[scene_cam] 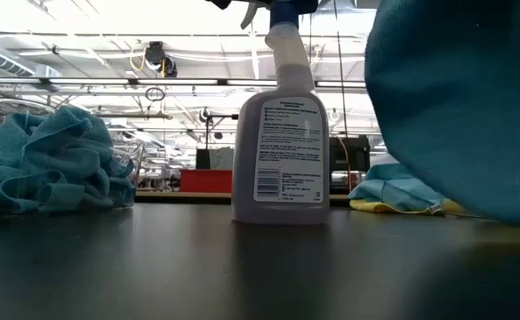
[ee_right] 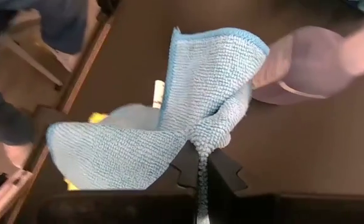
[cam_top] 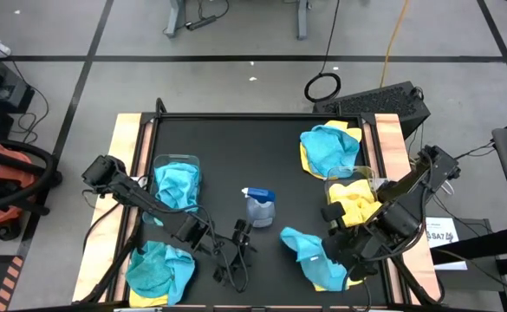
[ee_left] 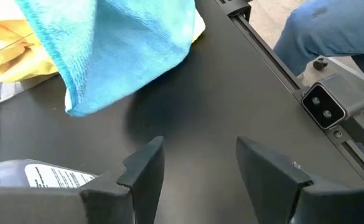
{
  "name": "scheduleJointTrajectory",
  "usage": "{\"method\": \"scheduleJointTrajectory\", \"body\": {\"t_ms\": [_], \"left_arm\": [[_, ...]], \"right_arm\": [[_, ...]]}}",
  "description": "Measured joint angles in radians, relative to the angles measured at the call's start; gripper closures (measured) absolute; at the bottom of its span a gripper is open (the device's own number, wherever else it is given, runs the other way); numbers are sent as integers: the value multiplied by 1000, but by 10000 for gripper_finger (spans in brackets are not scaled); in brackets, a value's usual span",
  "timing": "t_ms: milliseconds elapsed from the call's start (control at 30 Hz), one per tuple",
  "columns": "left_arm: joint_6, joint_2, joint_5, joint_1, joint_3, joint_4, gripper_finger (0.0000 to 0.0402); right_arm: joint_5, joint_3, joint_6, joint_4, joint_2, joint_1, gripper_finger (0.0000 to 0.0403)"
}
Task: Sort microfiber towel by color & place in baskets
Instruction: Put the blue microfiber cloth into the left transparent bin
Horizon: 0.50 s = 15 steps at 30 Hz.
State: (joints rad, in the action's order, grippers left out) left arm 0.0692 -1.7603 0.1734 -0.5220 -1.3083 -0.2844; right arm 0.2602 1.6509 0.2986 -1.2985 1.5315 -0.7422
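Observation:
A teal-blue microfiber towel (ee_right: 188, 106) hangs from my right gripper (ee_right: 200, 171), which is shut on it near the table's front right (cam_top: 338, 253). A yellow towel (cam_top: 333, 279) lies under it. My left gripper (ee_left: 200, 168) stands open well above the table beside the grey spray bottle (cam_top: 257, 206), touching nothing. The left basket (cam_top: 177, 160) holds a teal towel (cam_top: 177, 186). The right basket (cam_top: 357, 180) holds a yellow towel (cam_top: 355, 201). My right gripper pinches a bunched fold of the teal towel (ee_right: 201, 146) between its two fingers, slanting down from above. The towel hangs slack below the fingers, spread wide (ee_left: 126, 50). Whether its lower edge (scene_cam: 473, 213) still touches the yellow towel beneath, I cannot tell.
A teal and yellow pile (cam_top: 329, 147) lies at the far right, another (cam_top: 159, 270) at the near left. The spray bottle (scene_cam: 280, 133) stands upright mid-table between the arms. Wooden rails (cam_top: 123, 165) edge the black table. A person's blue-clad legs (ee_left: 331, 31) show beyond the edge.

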Motion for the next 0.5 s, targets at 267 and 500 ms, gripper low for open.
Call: {"method": "scheduleJointTrajectory", "body": {"t_ms": [267, 500], "left_arm": [[10, 0, 0, 6, 0, 0, 197], [20, 0, 0, 14, 0, 3, 197]], "right_arm": [[143, 138, 4, -147, 0, -10, 403], [387, 282, -26, -251, 0, -25, 403]]}}
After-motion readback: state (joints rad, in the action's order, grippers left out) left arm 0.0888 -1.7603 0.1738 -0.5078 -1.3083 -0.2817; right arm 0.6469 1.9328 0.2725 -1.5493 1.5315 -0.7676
